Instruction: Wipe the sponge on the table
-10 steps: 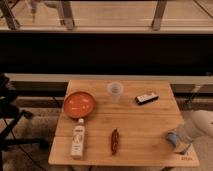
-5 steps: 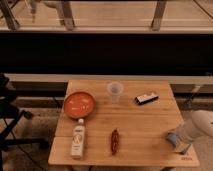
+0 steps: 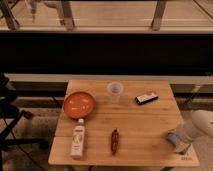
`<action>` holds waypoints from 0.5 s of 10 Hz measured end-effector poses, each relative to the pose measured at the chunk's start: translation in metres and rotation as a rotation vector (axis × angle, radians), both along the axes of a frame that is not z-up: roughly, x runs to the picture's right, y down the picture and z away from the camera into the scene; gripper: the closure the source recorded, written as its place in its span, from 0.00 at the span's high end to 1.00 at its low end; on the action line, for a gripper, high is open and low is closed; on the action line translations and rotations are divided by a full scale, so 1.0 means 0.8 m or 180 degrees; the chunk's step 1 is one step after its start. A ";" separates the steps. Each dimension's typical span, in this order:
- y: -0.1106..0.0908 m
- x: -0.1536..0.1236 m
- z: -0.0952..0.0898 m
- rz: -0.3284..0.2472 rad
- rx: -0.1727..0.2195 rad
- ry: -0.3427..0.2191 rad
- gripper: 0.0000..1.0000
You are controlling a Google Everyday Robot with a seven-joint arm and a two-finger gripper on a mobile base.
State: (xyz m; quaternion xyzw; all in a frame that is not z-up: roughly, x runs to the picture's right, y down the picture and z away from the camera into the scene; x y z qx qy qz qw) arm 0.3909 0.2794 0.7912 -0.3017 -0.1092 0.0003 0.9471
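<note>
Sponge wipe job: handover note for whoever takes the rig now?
Gripper: at the table's near right corner, right by the sponge; whether it holds it cannot be told.
Sponge: light blue, on the table by its right edge.
Done: arm is at the sponge; no wiped area can be told.
Left: wipe the top, steering around the orange bowl, cup, black-and-white block, bottle and red item.

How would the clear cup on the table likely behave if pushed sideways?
The clear cup stands upright and looks empty and thin-walled, so it is probably light and would slide or tip easily. Once on its side, its round wall might roll. The gripper is by the sponge at the near right edge of the table.
</note>
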 end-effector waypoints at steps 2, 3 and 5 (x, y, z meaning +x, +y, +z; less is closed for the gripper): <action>0.001 -0.002 -0.002 -0.0046 0.0009 -0.0001 0.00; 0.003 -0.010 -0.007 -0.0121 0.0019 -0.0027 0.00; -0.002 -0.043 -0.020 -0.0341 0.0124 -0.0098 0.00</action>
